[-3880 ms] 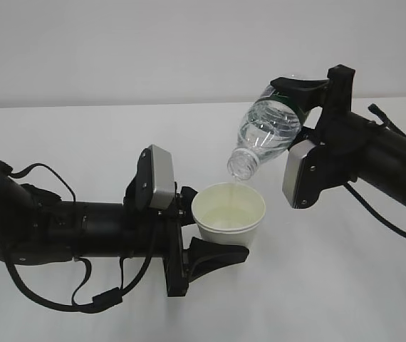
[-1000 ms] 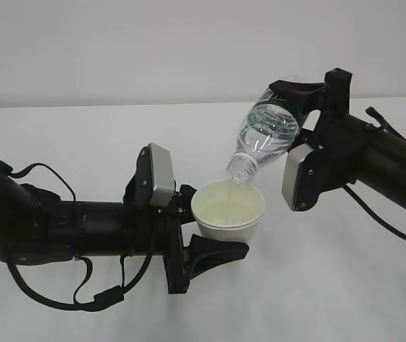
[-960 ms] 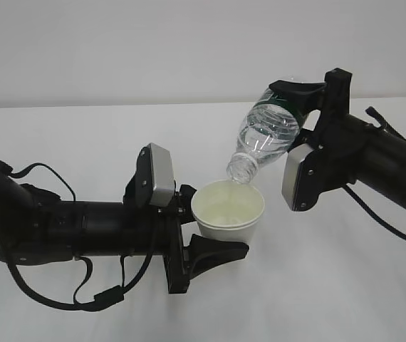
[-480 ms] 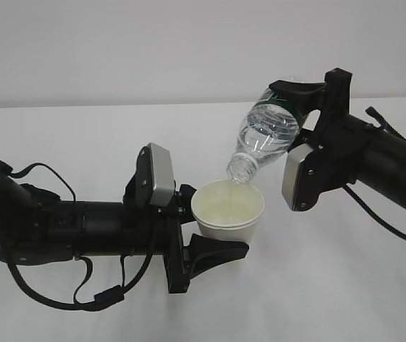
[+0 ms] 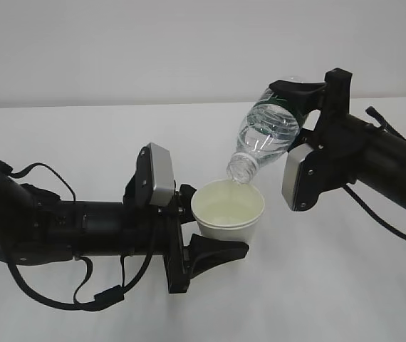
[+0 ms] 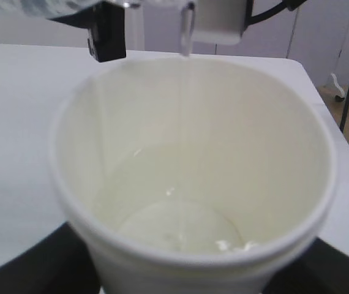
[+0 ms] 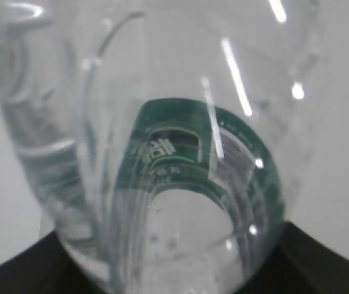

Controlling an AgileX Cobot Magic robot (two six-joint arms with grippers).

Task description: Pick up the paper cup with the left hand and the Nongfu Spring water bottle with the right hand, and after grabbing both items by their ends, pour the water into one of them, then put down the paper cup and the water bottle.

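Exterior view shows the left hand point(image 5: 214, 242), a black arm with a grey plate and looping cables, reaching in from the left above the white table point(image 5: 82, 135) and gripping the paper cup point(image 5: 228, 211) around its lower end, one black prong under the cup's near side and the other behind it. The cup stands upright in that grip, mouth up, raised off the table surface. From the right, the right hand point(image 5: 297, 96) clamps the base end of the Nongfu Spring water bottle point(image 5: 266, 134), its jaws closed around the part by the dark green label. The bottle is tilted steeply, neck down and to the left, with its open mouth just above the cup's far rim. The water point(image 5: 274, 135) lies in the lower, neck-side part of the bottle. Left wrist view looks straight into the cup point(image 6: 193, 177): its cream inside holds a shallow pool at the bottom, and a thin clear stream point(image 6: 187, 30) falls from the top edge toward it. Right wrist view is filled by the bottle's clear base point(image 7: 144, 147), with the green label point(image 7: 236, 153) seen through the plastic and dark jaw edges at both lower corners.
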